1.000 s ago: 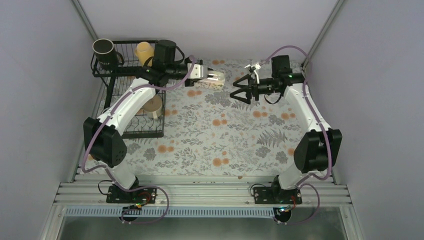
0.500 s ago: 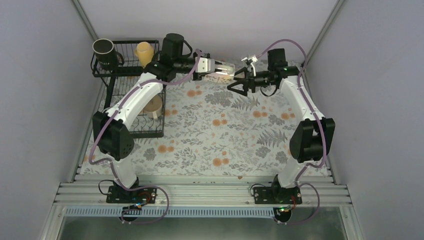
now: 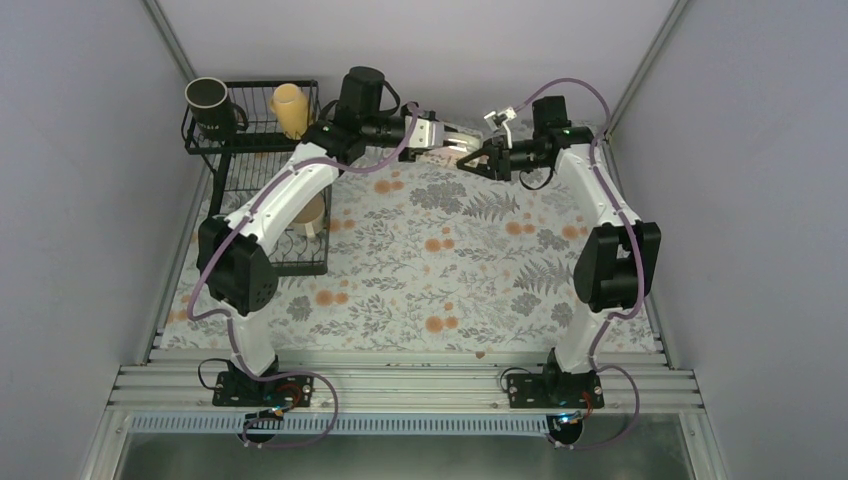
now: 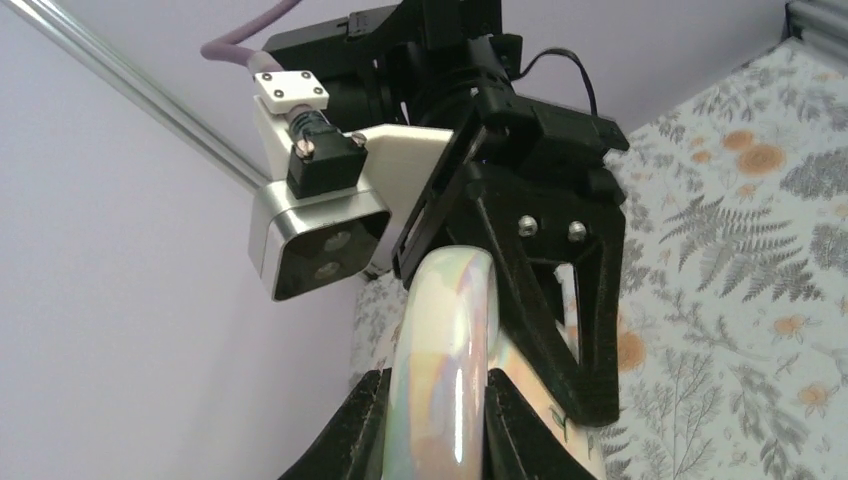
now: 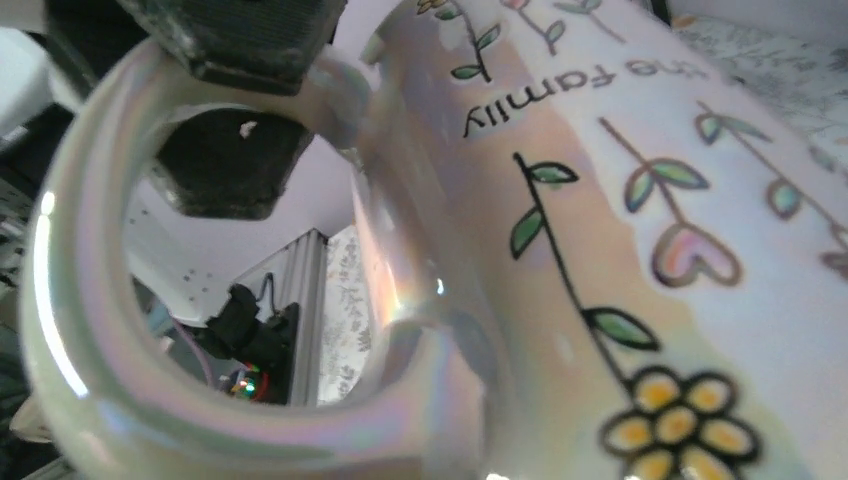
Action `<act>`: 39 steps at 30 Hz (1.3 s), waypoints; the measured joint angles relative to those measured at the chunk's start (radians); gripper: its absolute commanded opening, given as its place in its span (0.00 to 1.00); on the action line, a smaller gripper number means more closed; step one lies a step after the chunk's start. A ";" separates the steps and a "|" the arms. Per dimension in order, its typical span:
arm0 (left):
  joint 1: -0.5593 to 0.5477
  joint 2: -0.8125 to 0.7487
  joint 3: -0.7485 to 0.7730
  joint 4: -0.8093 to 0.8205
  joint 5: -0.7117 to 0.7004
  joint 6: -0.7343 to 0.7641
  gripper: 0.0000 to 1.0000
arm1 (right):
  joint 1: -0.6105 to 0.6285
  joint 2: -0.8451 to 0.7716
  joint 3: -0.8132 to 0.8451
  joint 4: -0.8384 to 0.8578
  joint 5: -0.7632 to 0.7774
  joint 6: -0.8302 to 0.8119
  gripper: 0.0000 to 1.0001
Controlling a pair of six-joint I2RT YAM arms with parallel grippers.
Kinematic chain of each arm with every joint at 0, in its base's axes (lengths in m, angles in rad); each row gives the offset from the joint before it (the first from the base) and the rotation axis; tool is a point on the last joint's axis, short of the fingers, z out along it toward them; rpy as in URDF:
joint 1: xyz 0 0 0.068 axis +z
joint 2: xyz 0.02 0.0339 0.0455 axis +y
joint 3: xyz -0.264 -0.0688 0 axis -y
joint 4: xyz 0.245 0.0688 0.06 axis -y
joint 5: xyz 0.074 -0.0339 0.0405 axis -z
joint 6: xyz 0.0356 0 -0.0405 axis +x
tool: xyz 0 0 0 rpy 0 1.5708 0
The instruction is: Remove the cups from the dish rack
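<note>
The cream mug (image 3: 450, 150), pearly with painted flowers, hangs in the air at the back of the table between both arms. My left gripper (image 4: 432, 405) is shut on its handle (image 4: 445, 340), one black finger on each side. From the right, my right gripper (image 3: 470, 160) has its jaws drawn together at the mug's body. The mug (image 5: 620, 200) fills the right wrist view, where my own fingers are hidden. The dish rack (image 3: 255, 150) stands at the back left. Its upper shelf carries a black mug (image 3: 208, 100) and a pale yellow tumbler (image 3: 288, 108).
A tan cup (image 3: 310, 212) sits on the rack's lower tier, partly behind my left forearm. The floral cloth (image 3: 440, 270) covers the table. Grey walls close in at the left, right and back.
My left arm carried the cream mug to the right and farther back. My right gripper moved slightly toward the back to meet it and went from wide open to shut at the mug.
</note>
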 measured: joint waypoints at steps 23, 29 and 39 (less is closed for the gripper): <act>0.044 -0.196 -0.093 -0.195 -0.142 0.243 0.77 | 0.006 -0.018 0.186 -0.195 0.528 0.001 0.04; 0.142 -0.225 0.018 -0.395 -0.350 0.262 0.91 | -0.071 0.116 0.332 -0.317 0.826 -0.037 0.04; 0.207 -0.225 -0.109 -0.747 -0.616 0.190 0.92 | -0.145 0.238 0.343 -0.415 1.088 -0.119 0.04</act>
